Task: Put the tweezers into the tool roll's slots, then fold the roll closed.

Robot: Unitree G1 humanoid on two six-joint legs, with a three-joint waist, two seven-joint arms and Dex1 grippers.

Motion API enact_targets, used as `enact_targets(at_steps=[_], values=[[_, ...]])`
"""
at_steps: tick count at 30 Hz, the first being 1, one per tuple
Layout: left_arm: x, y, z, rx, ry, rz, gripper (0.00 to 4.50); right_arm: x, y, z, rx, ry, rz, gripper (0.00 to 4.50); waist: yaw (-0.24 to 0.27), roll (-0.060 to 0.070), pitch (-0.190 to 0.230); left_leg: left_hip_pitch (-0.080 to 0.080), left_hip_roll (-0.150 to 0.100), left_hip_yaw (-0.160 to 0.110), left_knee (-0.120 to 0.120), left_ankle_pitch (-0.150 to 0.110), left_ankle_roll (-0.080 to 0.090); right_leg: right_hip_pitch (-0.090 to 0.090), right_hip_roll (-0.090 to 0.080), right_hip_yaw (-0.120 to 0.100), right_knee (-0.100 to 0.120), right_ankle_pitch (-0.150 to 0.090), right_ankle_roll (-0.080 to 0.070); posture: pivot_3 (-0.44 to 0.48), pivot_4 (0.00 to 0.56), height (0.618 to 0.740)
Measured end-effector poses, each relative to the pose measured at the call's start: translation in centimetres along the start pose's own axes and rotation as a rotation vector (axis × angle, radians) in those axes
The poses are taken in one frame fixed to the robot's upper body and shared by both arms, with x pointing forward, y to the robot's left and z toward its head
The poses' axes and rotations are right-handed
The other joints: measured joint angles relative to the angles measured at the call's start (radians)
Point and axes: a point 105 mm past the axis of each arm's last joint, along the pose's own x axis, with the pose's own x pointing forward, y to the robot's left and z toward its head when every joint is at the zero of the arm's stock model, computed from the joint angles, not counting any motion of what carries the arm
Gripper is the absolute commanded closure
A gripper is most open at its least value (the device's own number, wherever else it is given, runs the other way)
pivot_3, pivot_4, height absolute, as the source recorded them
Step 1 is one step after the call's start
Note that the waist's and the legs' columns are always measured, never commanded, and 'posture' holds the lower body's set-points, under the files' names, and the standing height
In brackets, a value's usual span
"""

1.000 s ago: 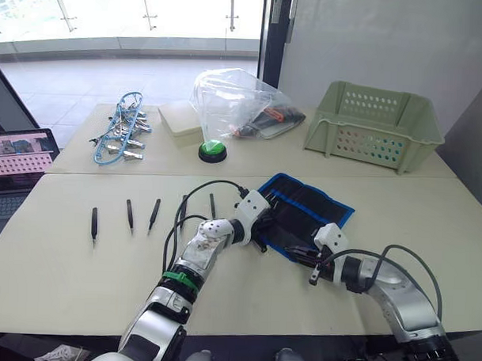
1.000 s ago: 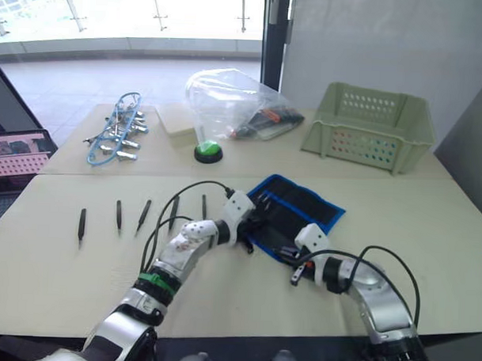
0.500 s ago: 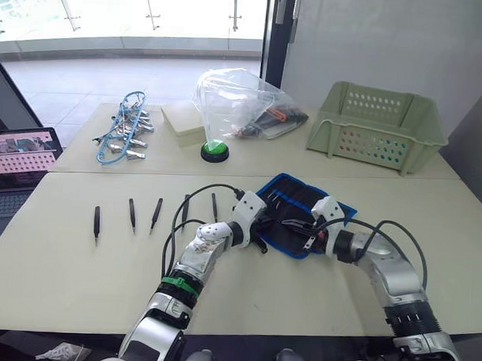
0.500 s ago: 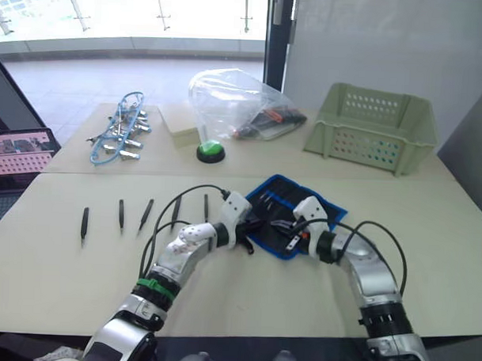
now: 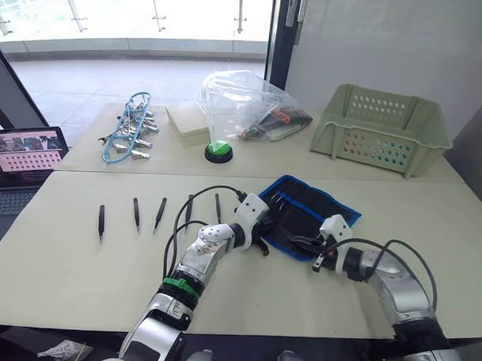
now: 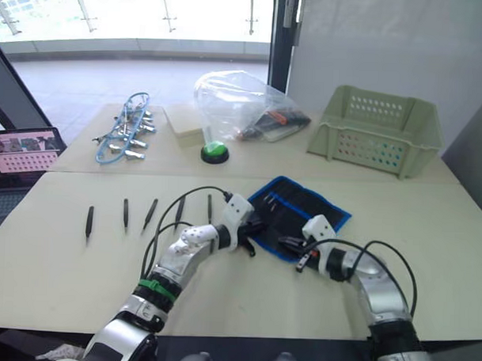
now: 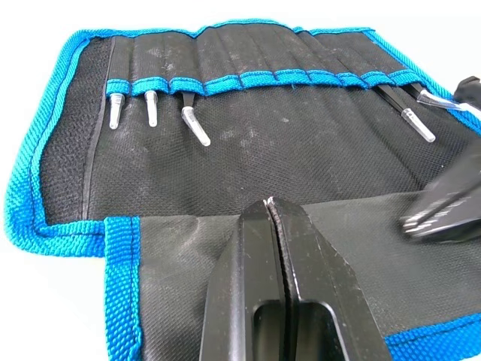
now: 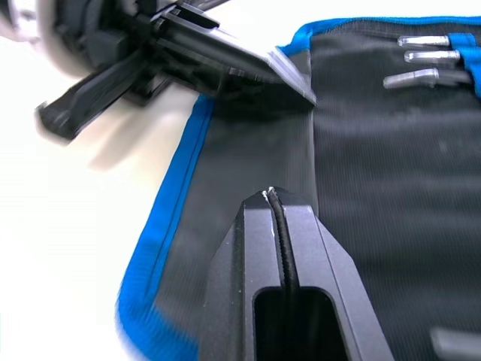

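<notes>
The tool roll [image 5: 323, 209] lies open on the near table, black with blue edging. Its slots [image 7: 248, 79] hold a few clear-capped tips [image 7: 194, 124]. Several black tweezers [image 5: 135, 212] lie in a row on the table left of the roll, the nearest [image 5: 217, 206] beside my left arm. My left gripper [image 5: 260, 243] is shut, its tip over the roll's folded near flap [image 7: 188, 248]. My right gripper [image 5: 302, 245] is shut too, its tip [image 8: 272, 197] low over the same flap, close to the left gripper's fingers [image 8: 248, 71].
On the far table stand a green slotted basket [image 5: 389, 126], a clear plastic bag [image 5: 244, 101], a green button [image 5: 219, 152], a beige block [image 5: 186, 115] and silver clamps on blue cord [image 5: 128, 133]. A laptop [image 5: 24, 153] sits at the left edge.
My right gripper swung from the roll's near edge in over the roll, then drew back slightly toward that edge. The left gripper stayed at the flap. The camera shifted a little.
</notes>
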Motion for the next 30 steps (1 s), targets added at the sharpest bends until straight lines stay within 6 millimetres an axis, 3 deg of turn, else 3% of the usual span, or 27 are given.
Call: enact_targets(at_steps=[7,12,17,21,25,30], values=[[0.0,-0.1,0.1,-0.001,-0.006,-0.011,4.48,-1.2,0.2,-0.2,0.042,-0.031,0.016,4.50,0.001,0.000,0.000,0.001,0.000,0.000,0.000,0.000,0.000,0.000,0.000,0.000,0.000,0.000,0.000,0.000,0.150,0.740],[-0.3,-0.1,0.6,-0.010,-0.056,-0.039,4.48,-0.5,1.1,1.3,0.108,-0.091,0.063,4.50,-0.003,0.000,0.000,-0.004,0.001,0.001,0.000,0.000,-0.001,-0.005,0.000,0.001,0.001,0.000,0.000,0.000,0.150,0.740],[-0.5,0.3,2.1,0.003,-0.121,-0.053,4.48,0.6,0.8,3.8,0.064,-0.132,0.065,4.50,-0.002,0.000,0.000,-0.005,0.000,0.000,0.000,0.000,-0.001,-0.005,0.000,0.000,0.001,0.000,0.000,0.000,0.150,0.740],[-0.6,1.1,3.2,0.033,-0.145,-0.038,4.48,1.8,0.8,3.9,0.053,-0.114,0.057,4.50,-0.002,0.000,0.000,-0.005,0.000,0.000,0.000,0.000,-0.001,-0.005,0.000,0.000,0.000,0.000,0.000,0.000,0.150,0.740],[-0.5,1.6,2.2,0.019,-0.104,-0.021,4.48,2.8,0.0,2.8,0.068,-0.067,-0.005,4.50,-0.003,0.000,0.000,-0.005,0.000,0.000,0.000,0.000,-0.001,-0.006,0.000,0.000,0.000,0.000,0.000,0.000,0.150,0.740],[-0.3,1.8,0.5,0.028,-0.025,-0.015,4.48,3.6,0.9,2.6,0.063,-0.052,0.025,4.50,-0.004,0.000,0.000,-0.006,0.000,0.000,0.000,0.000,-0.001,-0.006,0.000,0.000,0.000,0.000,0.000,0.000,0.150,0.740]])
